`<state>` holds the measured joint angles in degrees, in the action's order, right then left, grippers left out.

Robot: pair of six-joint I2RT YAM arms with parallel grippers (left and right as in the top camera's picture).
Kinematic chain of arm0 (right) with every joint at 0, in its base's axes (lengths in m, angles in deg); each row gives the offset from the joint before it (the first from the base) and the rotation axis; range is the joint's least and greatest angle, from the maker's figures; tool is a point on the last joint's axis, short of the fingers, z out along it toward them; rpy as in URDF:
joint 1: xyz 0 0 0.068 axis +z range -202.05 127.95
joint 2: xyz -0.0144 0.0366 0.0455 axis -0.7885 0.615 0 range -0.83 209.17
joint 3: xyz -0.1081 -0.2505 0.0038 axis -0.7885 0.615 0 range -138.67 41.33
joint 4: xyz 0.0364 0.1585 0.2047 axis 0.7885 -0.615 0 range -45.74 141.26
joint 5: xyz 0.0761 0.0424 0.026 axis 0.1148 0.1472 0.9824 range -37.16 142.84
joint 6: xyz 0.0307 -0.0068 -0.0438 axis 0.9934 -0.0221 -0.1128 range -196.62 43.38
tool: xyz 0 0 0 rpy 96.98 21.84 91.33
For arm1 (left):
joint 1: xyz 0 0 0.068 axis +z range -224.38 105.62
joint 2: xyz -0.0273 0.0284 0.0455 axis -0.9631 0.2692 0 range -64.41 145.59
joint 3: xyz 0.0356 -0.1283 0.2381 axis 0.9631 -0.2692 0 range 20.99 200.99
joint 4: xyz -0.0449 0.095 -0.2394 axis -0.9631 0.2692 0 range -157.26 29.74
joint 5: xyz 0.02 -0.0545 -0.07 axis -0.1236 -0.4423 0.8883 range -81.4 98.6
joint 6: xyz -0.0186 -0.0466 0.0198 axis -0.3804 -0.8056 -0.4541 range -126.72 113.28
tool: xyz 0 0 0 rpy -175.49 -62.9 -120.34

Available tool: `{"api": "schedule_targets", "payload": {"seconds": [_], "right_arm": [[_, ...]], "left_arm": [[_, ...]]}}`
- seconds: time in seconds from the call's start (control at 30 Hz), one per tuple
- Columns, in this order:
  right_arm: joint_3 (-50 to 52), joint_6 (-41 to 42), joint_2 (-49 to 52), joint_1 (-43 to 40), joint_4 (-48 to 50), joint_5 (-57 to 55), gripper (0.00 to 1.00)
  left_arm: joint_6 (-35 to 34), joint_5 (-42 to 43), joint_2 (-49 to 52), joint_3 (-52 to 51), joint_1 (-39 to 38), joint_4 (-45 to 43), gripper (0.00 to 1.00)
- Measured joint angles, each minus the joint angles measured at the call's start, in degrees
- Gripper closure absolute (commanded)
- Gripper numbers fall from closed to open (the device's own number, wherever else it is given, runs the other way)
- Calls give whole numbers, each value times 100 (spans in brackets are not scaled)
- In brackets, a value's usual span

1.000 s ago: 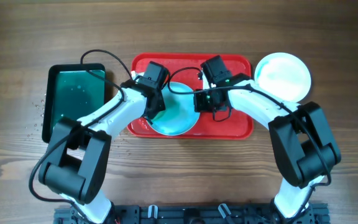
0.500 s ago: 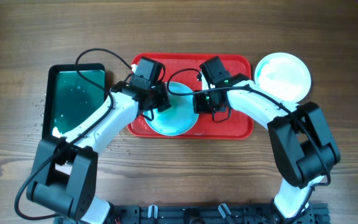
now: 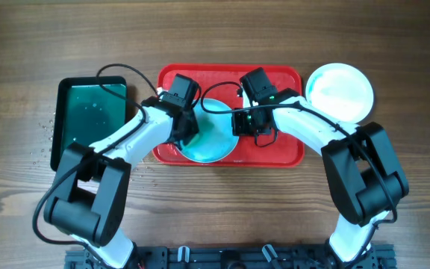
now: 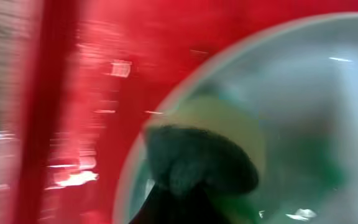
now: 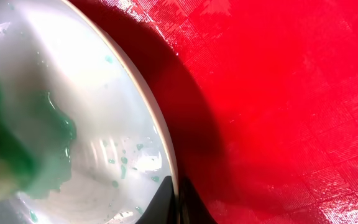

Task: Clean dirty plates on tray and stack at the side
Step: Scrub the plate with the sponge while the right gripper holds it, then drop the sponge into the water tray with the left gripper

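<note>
Overhead: two plates (image 3: 213,140) (image 3: 340,91), two trays (image 3: 286,153).

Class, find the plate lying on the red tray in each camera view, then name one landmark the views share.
Overhead: the plate sits near the picture's centre, in the left half of the red tray.
Left wrist: the plate fills the right side, blurred.
Right wrist: the plate fills the left side, smeared green.
Shared landmark: the red tray beneath it.

The left gripper (image 3: 188,131) sits lower and further in than half a second ago, back over the left part of the plate (image 3: 219,142) with its sponge (image 4: 197,162). That arm's elbow and lower links are drawn back in from their spread-out pose.
</note>
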<state>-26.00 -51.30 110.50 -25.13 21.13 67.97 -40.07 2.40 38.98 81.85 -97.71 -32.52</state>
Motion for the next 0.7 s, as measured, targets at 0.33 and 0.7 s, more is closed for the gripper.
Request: {"api": "schedule_targets", "payload": {"seconds": [0.33, 0.7], "right_arm": [[-129, -114, -2, -11, -243, -72, 96], [-901, -442, -667, -24, -957, -317, 96]], "left_arm": [[-2, -1139, -1661, -61, 509, 275, 96], [0, -629, -2485, -61, 2872, 293, 96]]}}
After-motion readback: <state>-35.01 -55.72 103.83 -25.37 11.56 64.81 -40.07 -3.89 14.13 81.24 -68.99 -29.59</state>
